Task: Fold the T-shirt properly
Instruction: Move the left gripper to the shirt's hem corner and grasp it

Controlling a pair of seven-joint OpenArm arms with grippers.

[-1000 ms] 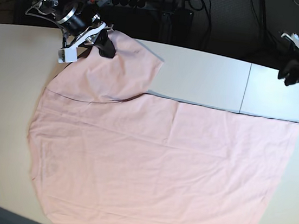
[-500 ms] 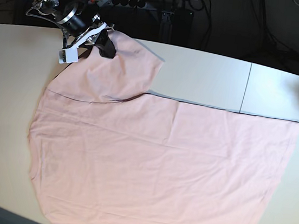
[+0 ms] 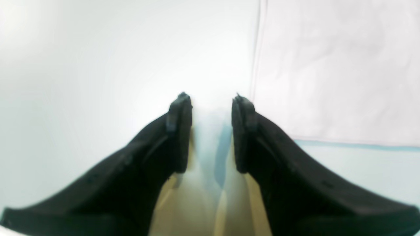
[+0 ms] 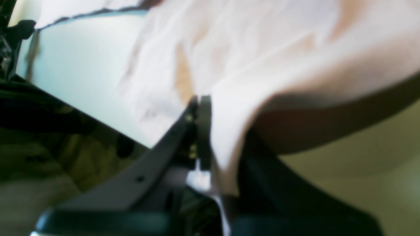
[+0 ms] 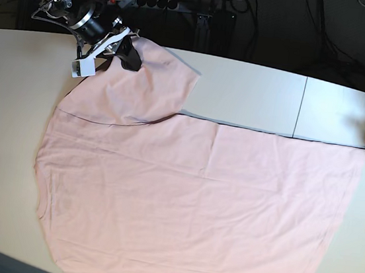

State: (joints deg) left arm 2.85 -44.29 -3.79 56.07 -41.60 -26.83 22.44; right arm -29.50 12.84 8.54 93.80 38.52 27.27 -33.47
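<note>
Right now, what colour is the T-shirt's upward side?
Plain pale pink T-shirt, no print showing; clearest in base view.

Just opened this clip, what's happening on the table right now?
A two-armed robot is folding a pale pink T-shirt spread flat on the table. The right gripper is shut on the sleeve at the far corner. The left gripper is open, empty, low over bare table beside the shirt's other far corner.
</note>
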